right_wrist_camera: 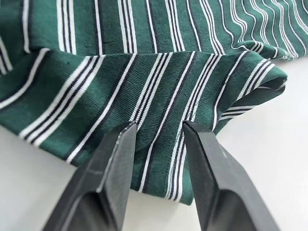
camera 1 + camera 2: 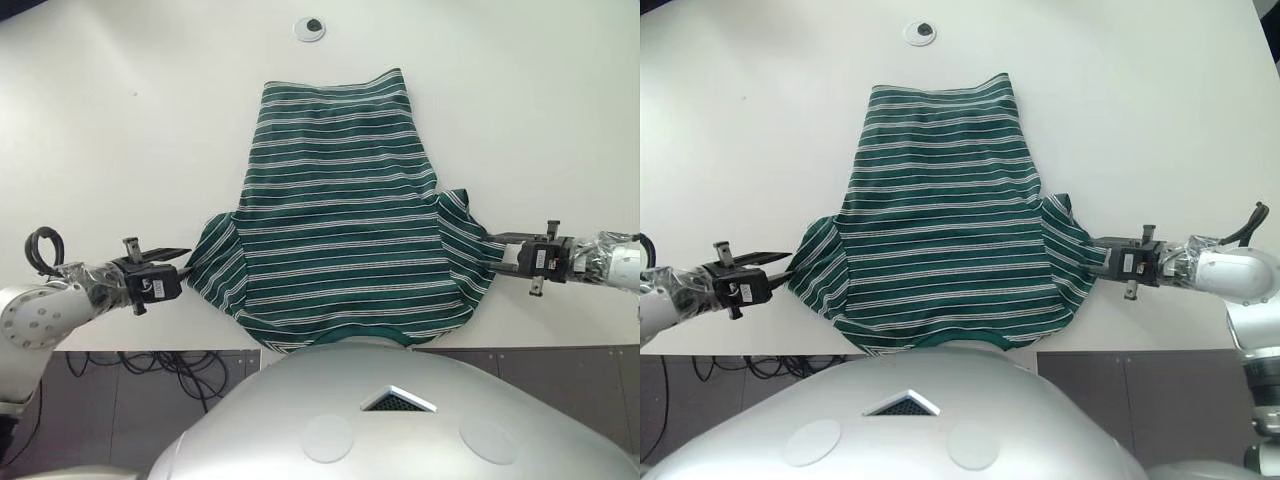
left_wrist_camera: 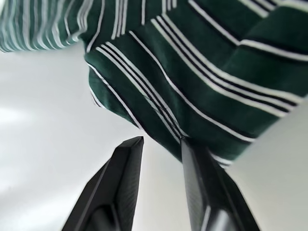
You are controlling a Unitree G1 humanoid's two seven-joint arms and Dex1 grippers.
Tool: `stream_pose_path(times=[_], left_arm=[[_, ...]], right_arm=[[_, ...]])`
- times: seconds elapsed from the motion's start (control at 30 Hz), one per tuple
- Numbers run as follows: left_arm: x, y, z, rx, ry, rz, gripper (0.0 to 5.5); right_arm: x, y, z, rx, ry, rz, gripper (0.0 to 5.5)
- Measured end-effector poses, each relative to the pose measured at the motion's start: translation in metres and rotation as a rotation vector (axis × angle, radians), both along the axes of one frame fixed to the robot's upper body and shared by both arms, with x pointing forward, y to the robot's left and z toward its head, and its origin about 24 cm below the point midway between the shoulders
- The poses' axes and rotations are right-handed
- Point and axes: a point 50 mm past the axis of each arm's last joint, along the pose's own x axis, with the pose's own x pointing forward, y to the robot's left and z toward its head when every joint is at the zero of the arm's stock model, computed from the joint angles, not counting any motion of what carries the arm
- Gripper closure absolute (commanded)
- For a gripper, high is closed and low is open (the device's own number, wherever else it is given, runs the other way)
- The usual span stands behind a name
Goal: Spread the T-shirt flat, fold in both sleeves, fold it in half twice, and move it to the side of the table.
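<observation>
The T-shirt (image 2: 340,210) lies mostly flat in the middle of the tabletop (image 2: 120,120). My left end effector (image 2: 183,260) and right end effector (image 2: 495,253) are both spread, one at each sleeve, pinching nothing. I judge the spreading done; the sleeve folds, both halvings and the move aside remain.

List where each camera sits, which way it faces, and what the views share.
Left eye: on the head, facing forward and down at the striped T-shirt on the white table; left gripper and right gripper show.
Right eye: same head, same scene.
Left wrist: on the left arm, facing along its fingers to a sleeve edge.
Right wrist: on the right arm, fingers straddling the other sleeve.
Shared by all: the T-shirt.
</observation>
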Motion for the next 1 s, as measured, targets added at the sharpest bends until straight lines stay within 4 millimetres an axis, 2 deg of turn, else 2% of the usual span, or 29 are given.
stream_pose_path(times=[0.17,0.3,0.4,0.5,0.57,0.63,0.7,0.77,0.8,0.83,0.93,1.0], left_arm=[[-0.009,0.002,0.009,0.024,0.03,0.023,4.12],[-0.009,-0.001,0.015,0.015,0.015,0.015,4.12],[0.007,-0.007,0.031,-0.04,-0.123,0.019,4.12],[0.037,-0.012,0.057,-0.112,-0.361,0.058,4.12],[0.049,-0.013,0.068,-0.139,-0.44,0.084,4.12],[0.062,-0.021,0.069,-0.191,-0.486,0.093,4.12],[0.078,-0.04,0.059,-0.274,-0.489,0.072,4.12],[0.096,-0.063,0.042,-0.368,-0.456,0.048,4.12],[0.105,-0.067,0.035,-0.374,-0.446,0.051,4.12],[0.12,-0.075,0.02,-0.371,-0.415,0.06,4.12],[0.144,-0.085,-0.016,-0.358,-0.337,0.099,4.12],[0.159,-0.089,-0.029,-0.339,-0.322,0.123,4.12]], right_arm=[[-0.015,0.006,0.001,0.061,0.089,0.016,3.76],[-0.018,0.009,0.002,0.077,0.096,0.025,3.76],[-0.012,0.012,0.006,0.13,0.048,-0.001,3.76],[0.007,0.025,0.022,0.271,-0.092,-0.026,3.76],[0.015,0.022,0.034,0.292,-0.147,-0.03,3.76],[0.022,0.022,0.039,0.288,-0.175,-0.025,3.76],[0.041,0.023,0.047,0.279,-0.248,-0.039,3.76],[0.073,0.037,0.049,0.324,-0.358,-0.099,3.76],[0.083,0.042,0.046,0.331,-0.377,-0.123,3.76],[0.1,0.057,0.04,0.35,-0.404,-0.145,3.76],[0.126,0.079,0.018,0.322,-0.388,-0.203,3.76],[0.139,0.09,0.003,0.29,-0.36,-0.264,3.76]])
